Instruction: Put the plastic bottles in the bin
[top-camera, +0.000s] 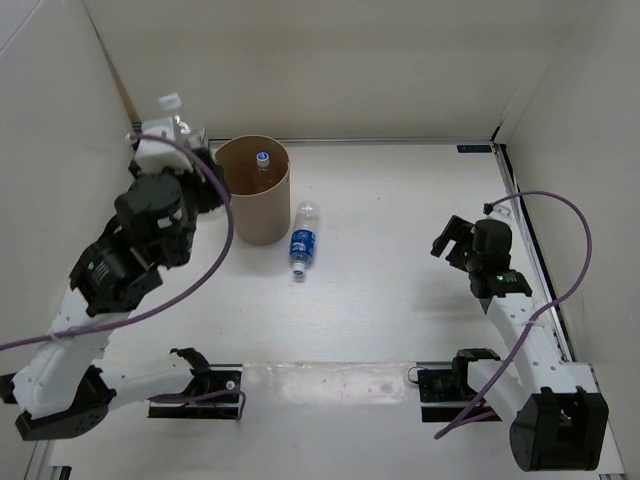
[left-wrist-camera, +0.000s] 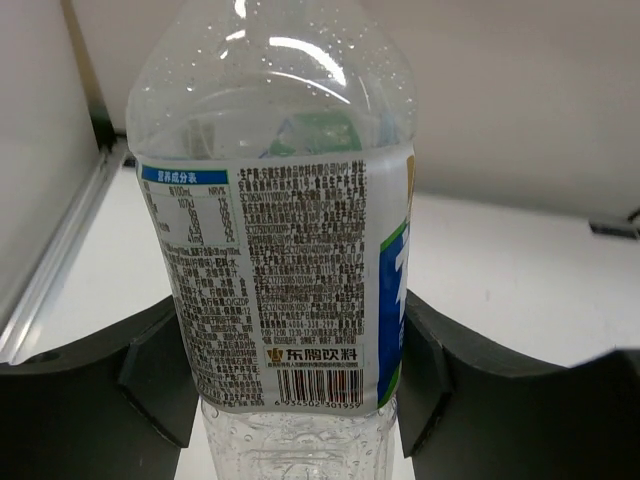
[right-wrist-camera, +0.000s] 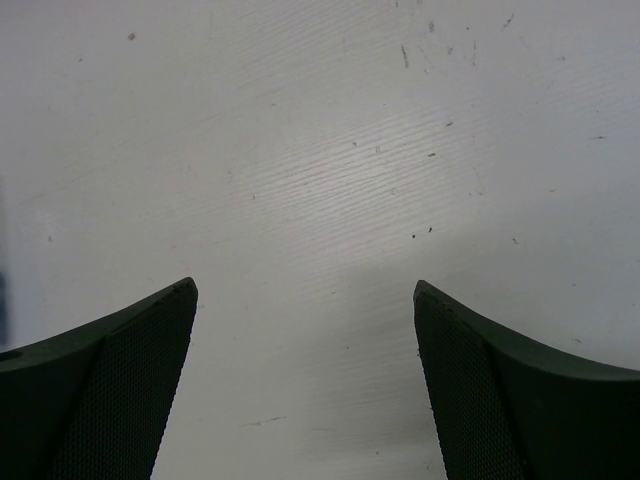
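My left pincer (left-wrist-camera: 300, 380) grips a clear labelled plastic bottle (left-wrist-camera: 285, 250), far-left corner.
Tan cylindrical cardboard bin (top-camera: 253, 215) stands just rightward; right pincer (right-wrist-camera: 305, 290) wide, empty.

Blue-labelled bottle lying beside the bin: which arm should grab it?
Probably right for the blue-labelled bottle: right jaws stand open and empty; left jaws are shut on another bottle by the bin.

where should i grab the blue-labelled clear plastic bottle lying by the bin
Grip the blue-labelled clear plastic bottle across its labelled middle, coming down from above and closing across its width. It lies on its side, long axis running near-to-far, right of the tan cardboard bin. The open right end effector is free.
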